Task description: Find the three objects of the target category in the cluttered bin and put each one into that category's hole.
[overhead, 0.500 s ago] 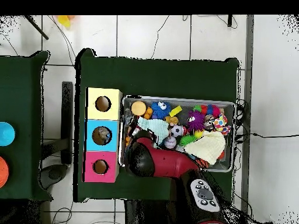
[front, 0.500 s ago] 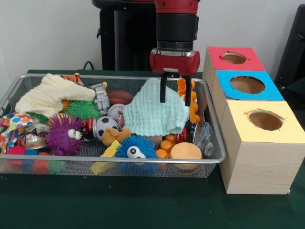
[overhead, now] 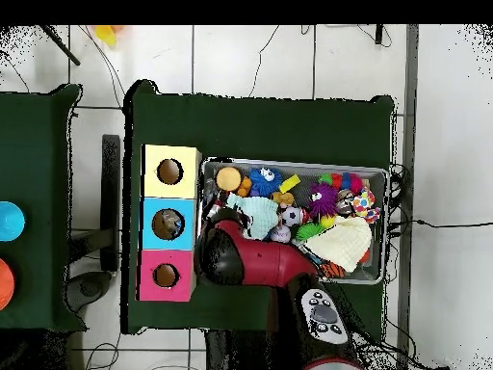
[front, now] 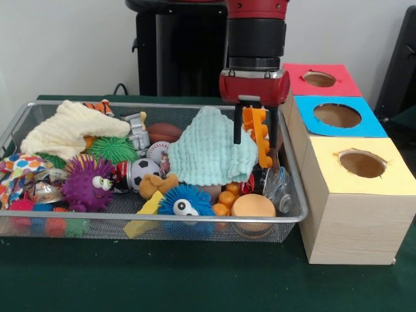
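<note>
The wire mesh bin (front: 162, 220) is full of toys and cloths and stands left of the three wooden boxes. The blue-topped box's round hole (front: 337, 115) is the middle one, right of the bin's far end. My gripper (front: 255, 143) hangs over the bin's right end, beside a mint cloth (front: 208, 153). It is open and empty, with an orange plastic toy (front: 259, 133) behind its fingers, in the clutter. In the overhead view the arm (overhead: 250, 258) covers the gripper, next to the bin (overhead: 385, 173) and the blue hole (overhead: 168, 224).
A red-topped box (front: 318, 79) stands behind the blue one and a yellow-topped box (front: 362, 164) in front. In the bin lie a cream cloth (front: 71, 130), a purple spiky ball (front: 88, 182), a blue spiky ball (front: 185, 201), a soccer ball (front: 143, 170) and an orange disc (front: 253, 207).
</note>
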Robot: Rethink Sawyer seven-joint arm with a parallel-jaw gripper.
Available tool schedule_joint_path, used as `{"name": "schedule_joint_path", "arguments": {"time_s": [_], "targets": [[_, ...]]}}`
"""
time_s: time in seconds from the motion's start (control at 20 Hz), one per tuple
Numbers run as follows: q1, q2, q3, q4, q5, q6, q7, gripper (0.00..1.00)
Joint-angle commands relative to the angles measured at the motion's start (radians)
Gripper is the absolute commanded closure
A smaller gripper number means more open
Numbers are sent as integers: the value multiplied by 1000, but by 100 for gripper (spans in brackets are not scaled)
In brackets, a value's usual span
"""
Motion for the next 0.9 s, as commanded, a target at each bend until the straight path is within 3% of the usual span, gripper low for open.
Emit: {"name": "schedule_joint_path", "arguments": {"time_s": [0.05, 0.9], "targets": [[25, 79, 23, -136, 59, 25, 117, 0], [70, 118, -13, -235, 105, 54, 109, 0]]}}
